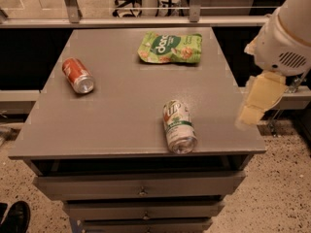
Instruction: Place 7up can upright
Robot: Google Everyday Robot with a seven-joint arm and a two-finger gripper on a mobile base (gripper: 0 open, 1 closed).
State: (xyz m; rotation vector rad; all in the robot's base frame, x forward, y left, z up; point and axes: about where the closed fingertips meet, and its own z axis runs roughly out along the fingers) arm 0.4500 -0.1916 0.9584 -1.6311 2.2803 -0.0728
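The 7up can lies on its side near the front right of the grey table top, its open end facing the front edge. It is silver-white with green lettering and a red spot. My gripper, cream-coloured below the white arm housing, hangs off the table's right edge. It is to the right of the can, apart from it and holding nothing.
A red-orange can lies on its side at the left of the table. A green snack bag lies at the back middle. Drawers sit below the top. A rail runs behind the table.
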